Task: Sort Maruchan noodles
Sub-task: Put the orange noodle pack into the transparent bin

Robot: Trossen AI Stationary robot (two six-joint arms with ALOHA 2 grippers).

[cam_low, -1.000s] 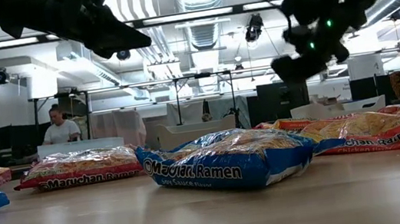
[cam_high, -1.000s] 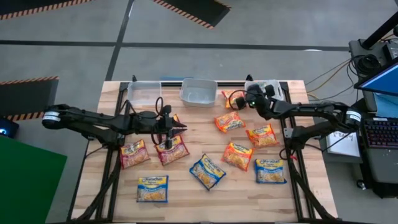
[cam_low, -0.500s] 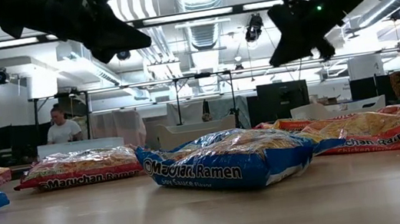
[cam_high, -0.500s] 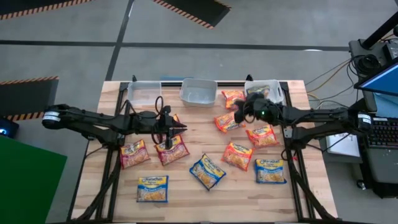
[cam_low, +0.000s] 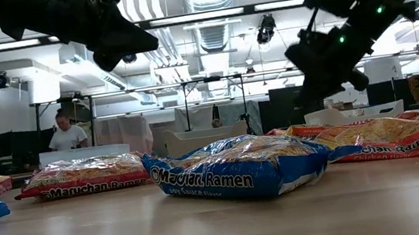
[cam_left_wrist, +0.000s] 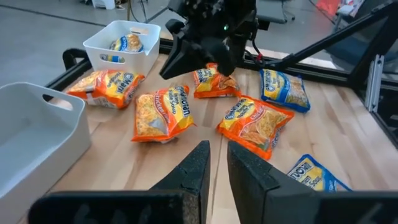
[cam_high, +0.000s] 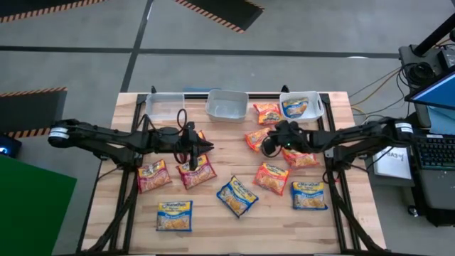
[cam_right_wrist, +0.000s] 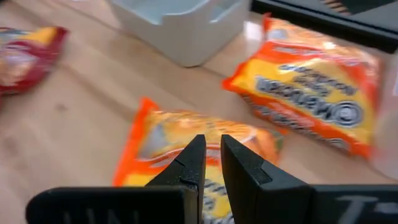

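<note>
Wooden surface holds noodle packs all around. My right hand is closed and empty, right above an orange pack. I think I must open it, then go down.

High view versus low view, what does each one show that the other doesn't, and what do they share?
Only the high view shows the blue packet lying inside the right-hand bin, and the two other bins at the table's far edge. Only the low view shows the room behind, with a seated person. Both show the blue Maruchan packet mid-table, and the right gripper above the packets.
</note>
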